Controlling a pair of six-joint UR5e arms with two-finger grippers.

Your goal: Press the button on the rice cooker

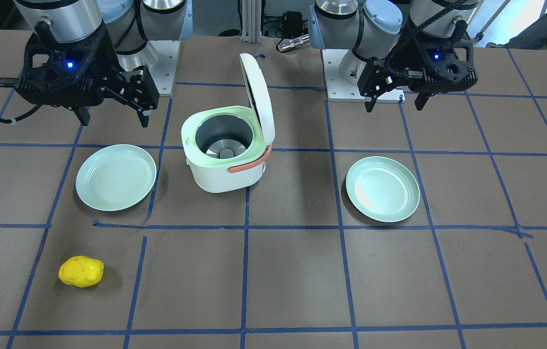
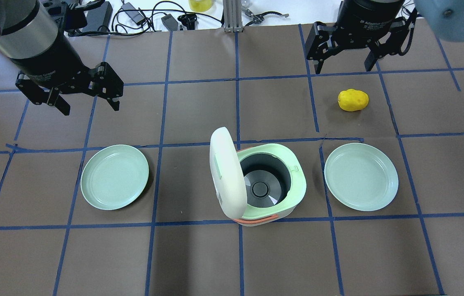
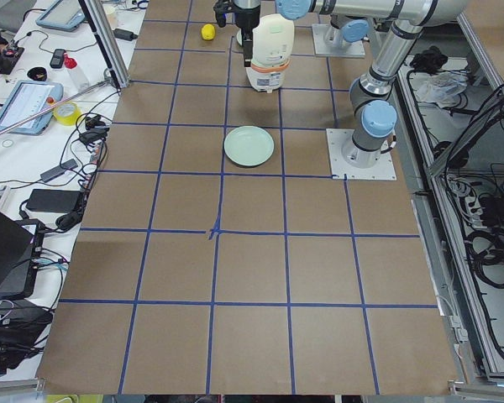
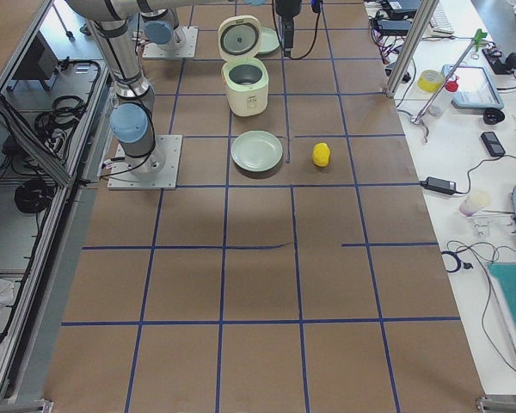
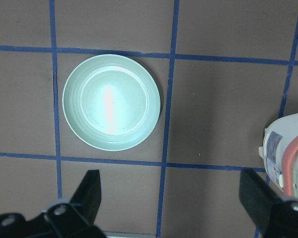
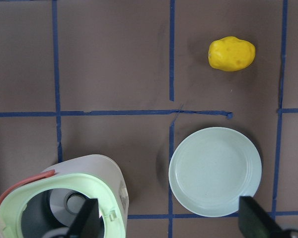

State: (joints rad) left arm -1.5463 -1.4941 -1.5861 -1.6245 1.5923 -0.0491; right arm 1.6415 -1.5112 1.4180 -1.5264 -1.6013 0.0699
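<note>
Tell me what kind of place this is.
Most likely a robotics lab workcell. The table is marked into squares with blue tape, the left arm's base plate is mounted on it, and the side bench holds a tablet and a tape roll. The rice cooker looks like a test prop.

Brown table point(image 2: 199, 107) gridded with blue tape point(image 2: 236, 82)

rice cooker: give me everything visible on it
The rice cooker is small, white plastic by its look, with a pale green rim and a coral handle. Its lid stands hinged open, upright. The grey cavity holds only a metal disc at the bottom. It sits upright on the table, between two plates, touching neither; nothing else touches it.
</note>
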